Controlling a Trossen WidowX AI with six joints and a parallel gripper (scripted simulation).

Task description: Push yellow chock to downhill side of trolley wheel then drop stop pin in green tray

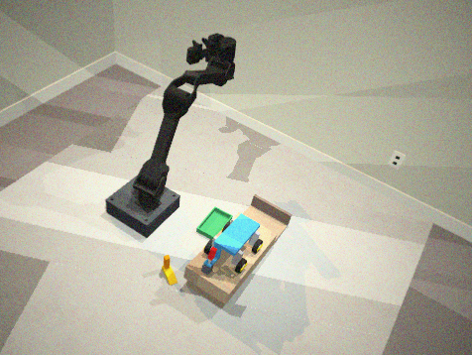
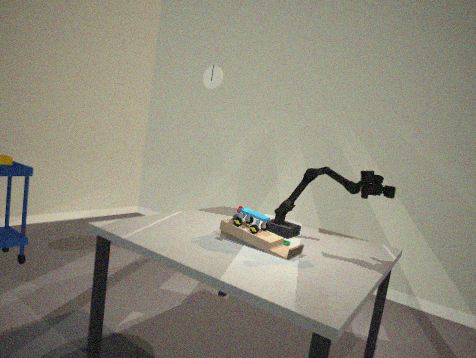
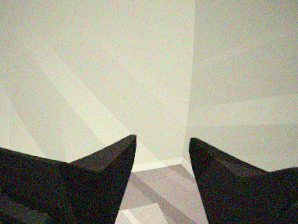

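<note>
The blue trolley (image 1: 238,234) (image 2: 256,215) stands on the wooden ramp (image 1: 224,294) (image 2: 250,239). The red-headed stop pin (image 1: 212,254) is upright at its uphill end. The yellow chock (image 1: 170,276) with its orange handle lies on the table left of the ramp's uphill end, away from the wheels; its black base is not discernible. The green tray (image 1: 214,223) (image 2: 286,243) is beside the ramp, on the arm's side, with nothing visible in it. My gripper (image 3: 162,141) is partly open and empty, raised high and far from all of these.
The arm's dark base (image 1: 144,205) (image 2: 284,229) stands behind the tray and ramp. A raised end board (image 1: 272,209) (image 2: 295,251) closes the ramp's downhill end. A blue cart (image 2: 17,170) stands off the table at the far left. The wrist view shows only walls and floor beyond the fingers.
</note>
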